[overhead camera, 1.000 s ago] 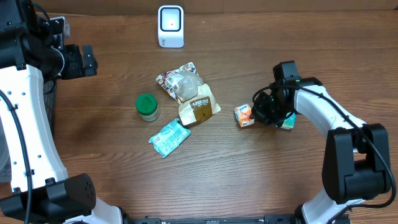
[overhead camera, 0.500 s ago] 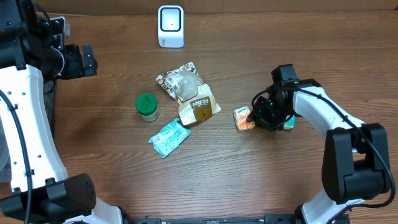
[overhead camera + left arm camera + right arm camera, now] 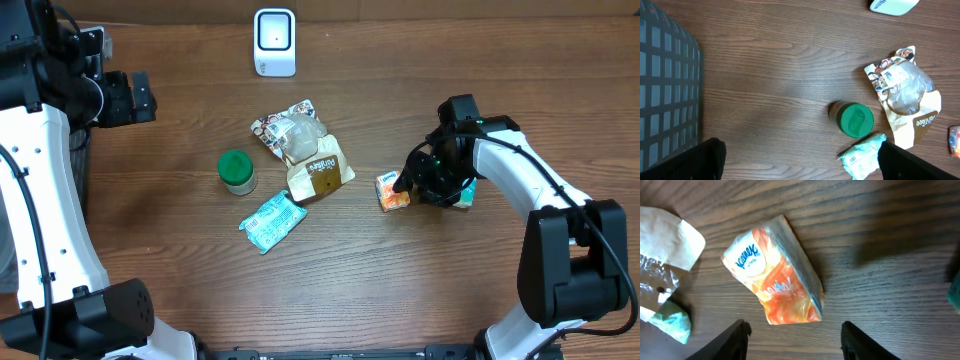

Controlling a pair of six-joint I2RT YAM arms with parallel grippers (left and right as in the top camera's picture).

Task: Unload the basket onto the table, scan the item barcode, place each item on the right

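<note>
Just now my right pincer (image 3: 799,338) has gone from shut to spread. A second ago its fingers were closed tight at the near edge of the orange tissue pack (image 3: 775,277); now they stand apart with nothing between them. The pack lies flat on the worktop (image 3: 880,240) just ahead of the tips, a little toward the left finger, not gripped and, as far as I can see, not touched. From overhead the pack (image 3: 392,189) has barely shifted, so the opening has left it about where it was. I cannot tell whether I had truly pinched it.

For the task this means the item is loose on the worktop. The face turned up shows only the brand mark and orange print, with no barcode that I can see. The white device (image 3: 274,42) that I take for the scanner sits well apart from my right pincer, past the crumpled snack bag (image 3: 305,150). I judge the scan not yet done for this pack. Next it needs a fresh hold, with fingers straddling its long sides, then a carry and a turn toward the scanner.

My left pincer (image 3: 800,165) hangs wide open and empty, well away from everything.
</note>
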